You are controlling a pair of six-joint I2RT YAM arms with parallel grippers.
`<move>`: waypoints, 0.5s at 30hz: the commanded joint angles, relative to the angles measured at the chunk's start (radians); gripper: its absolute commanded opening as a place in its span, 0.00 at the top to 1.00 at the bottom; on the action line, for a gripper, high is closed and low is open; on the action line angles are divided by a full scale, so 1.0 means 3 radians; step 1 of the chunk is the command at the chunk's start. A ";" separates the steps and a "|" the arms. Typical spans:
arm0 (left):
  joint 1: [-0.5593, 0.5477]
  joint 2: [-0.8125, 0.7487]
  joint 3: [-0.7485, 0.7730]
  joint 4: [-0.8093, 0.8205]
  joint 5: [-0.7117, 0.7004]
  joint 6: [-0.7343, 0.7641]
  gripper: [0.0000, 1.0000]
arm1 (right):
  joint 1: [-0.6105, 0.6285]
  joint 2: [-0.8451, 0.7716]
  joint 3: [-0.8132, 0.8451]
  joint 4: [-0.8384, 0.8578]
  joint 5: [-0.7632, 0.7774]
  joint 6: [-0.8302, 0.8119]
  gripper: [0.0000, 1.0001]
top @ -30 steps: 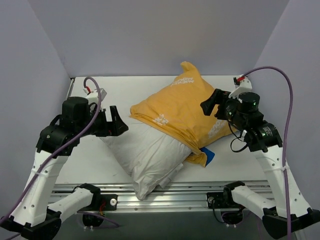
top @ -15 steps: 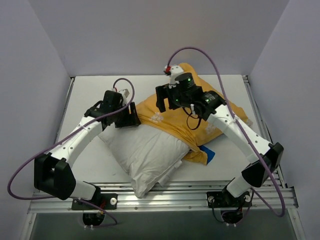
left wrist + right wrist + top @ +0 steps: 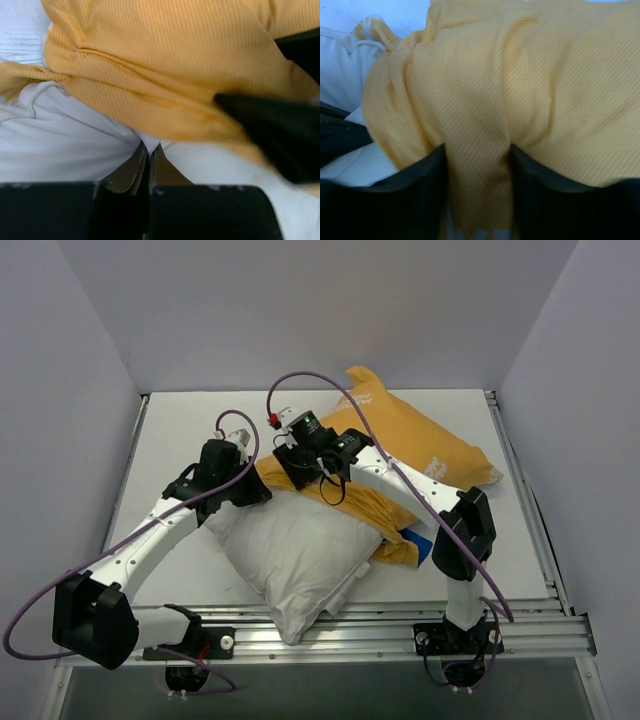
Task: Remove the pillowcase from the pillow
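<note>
Two robot arms reached inward over a white bench (image 3: 180,420) and met near its middle, at the spot where a yellow-orange pillowcase (image 3: 410,440) ended and a plump white pillow (image 3: 295,555) stuck out of it.

The left pincer (image 3: 252,490) had its fingers pressed together. In the left wrist view, the fingertips (image 3: 142,155) touched the white pillow right at the hem of the pillowcase, with the yellow cloth bunched just beyond them. Whether any fabric was caught between the fingers could not be told. A blurred dark shape (image 3: 270,130) lay on the yellow cloth just to the right of this pincer.

The right pincer (image 3: 290,468) sat just beside the left one, on the pillowcase's gathered edge. In the right wrist view, its two dark fingers (image 3: 420,175), still apart, were closing around a raised fold of the yellow cloth, which filled the gap between them.

Beyond the right pincer, the pillowcase stretched away toward the far right of the bench, covering that end of the pillow, with white lettering (image 3: 365,400) on it. On the near side of both pincers, the bare half of the pillow sloped down toward the arm bases. A small blue patch (image 3: 418,548) of the pillowcase showed at its near right corner, well apart from both pincers.
</note>
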 commanded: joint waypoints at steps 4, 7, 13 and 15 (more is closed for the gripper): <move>0.0138 -0.0200 0.0441 -0.0692 -0.0152 0.0159 0.98 | -0.0549 -0.0020 -0.0013 -0.0359 0.0727 0.0125 1.00; 0.0282 -0.0379 0.0790 -0.1245 -0.0356 0.0298 0.98 | -0.1070 -0.0179 0.0094 -0.0410 0.1126 0.0253 1.00; 0.0354 -0.0814 0.1149 -0.1823 -0.0500 0.0304 0.98 | -0.2206 -0.0445 0.0044 -0.0222 0.1137 0.0728 1.00; 0.0359 -0.0926 0.1104 -0.2028 -0.0520 0.0278 0.98 | -0.2390 -0.0476 -0.0039 -0.0134 0.1061 0.0795 1.00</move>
